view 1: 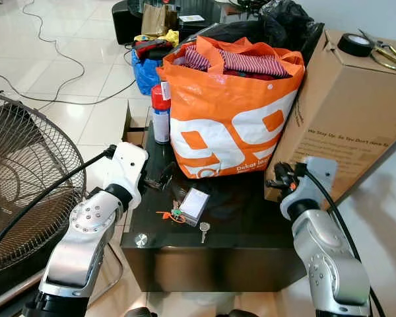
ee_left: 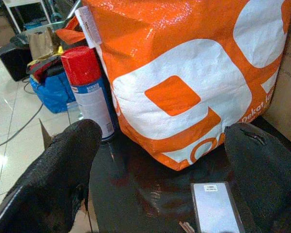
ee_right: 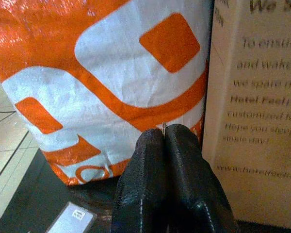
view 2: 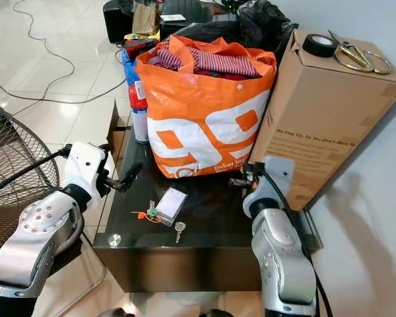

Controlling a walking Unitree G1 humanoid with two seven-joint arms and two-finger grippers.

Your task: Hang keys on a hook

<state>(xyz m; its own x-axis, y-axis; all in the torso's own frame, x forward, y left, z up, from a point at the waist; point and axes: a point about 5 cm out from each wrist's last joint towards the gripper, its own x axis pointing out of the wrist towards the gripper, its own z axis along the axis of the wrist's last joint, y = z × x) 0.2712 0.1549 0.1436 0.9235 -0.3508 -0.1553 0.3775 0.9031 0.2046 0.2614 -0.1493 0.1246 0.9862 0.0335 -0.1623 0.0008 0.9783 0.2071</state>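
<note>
Approach step: the keys (view 1: 188, 214) lie untouched on the black counter (view 1: 251, 228), before the orange bag (view 1: 231, 112). Left gripper (view 1: 164, 177), jaws released, hovers just beside them; right gripper (view 1: 277, 179), jaws clenched on a thin metal object, waits near the box (view 1: 346, 112). Next move calls for lowering over the keys.

the keys (view 1: 187, 212) lay flat on the dark glossy tabletop (view 1: 251, 224): a silver key, an orange tag and a pale rectangular fob, bunched near its front edge.
</note>
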